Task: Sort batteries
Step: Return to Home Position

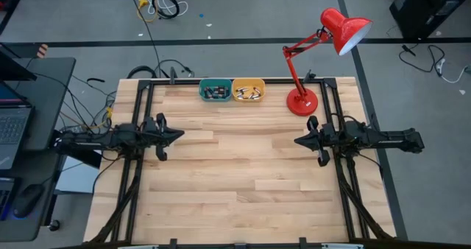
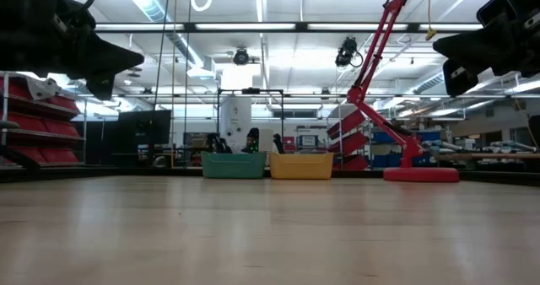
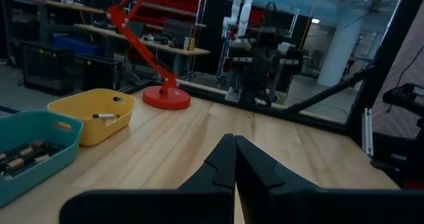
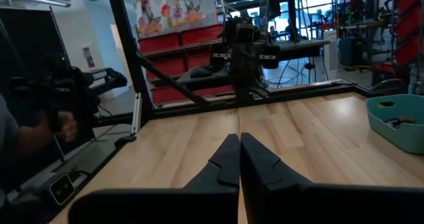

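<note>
Pale wooden desk (image 1: 243,197) lies nearest, the dark left end effector (image 1: 180,135) and right end effector (image 1: 298,141) pinched closed, empty, at mid-desk, while small dark silver-ended batteries (image 1: 215,93) sit beyond, in a teal plastic bin (image 1: 202,91) and yellow plastic bin (image 1: 263,90) at the far edge, slightly nearer the left arm.

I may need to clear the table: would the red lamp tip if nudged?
Likely top-heavy: the red lamp holds its shade far out on a long jointed arm, so a high push may tip it. Its wide round base probably resists a low nudge.
</note>
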Controlling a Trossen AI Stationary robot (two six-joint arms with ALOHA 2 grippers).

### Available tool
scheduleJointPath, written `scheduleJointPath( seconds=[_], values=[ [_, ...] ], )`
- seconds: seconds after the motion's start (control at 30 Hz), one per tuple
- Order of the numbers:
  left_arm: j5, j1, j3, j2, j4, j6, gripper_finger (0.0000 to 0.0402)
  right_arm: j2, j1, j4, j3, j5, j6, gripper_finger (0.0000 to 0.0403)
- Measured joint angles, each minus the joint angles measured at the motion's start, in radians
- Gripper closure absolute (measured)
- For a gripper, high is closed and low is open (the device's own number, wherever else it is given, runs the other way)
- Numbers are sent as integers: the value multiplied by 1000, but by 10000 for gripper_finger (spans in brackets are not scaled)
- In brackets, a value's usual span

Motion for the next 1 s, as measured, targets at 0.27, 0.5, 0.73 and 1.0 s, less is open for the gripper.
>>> scheduleJointPath(
  seconds=[0.27,0.5,0.73,1.0],
  values=[
    [0,0,0,0,64,-1,390,0,0,0,0,0,0,398],
    [0,0,0,0,66,-1,389,0,0,0,0,0,0,402],
    [0,0,0,0,68,-1,389,0,0,0,0,0,0,399],
    [1,0,0,0,68,-1,389,0,0,0,0,0,0,402]
  ],
)
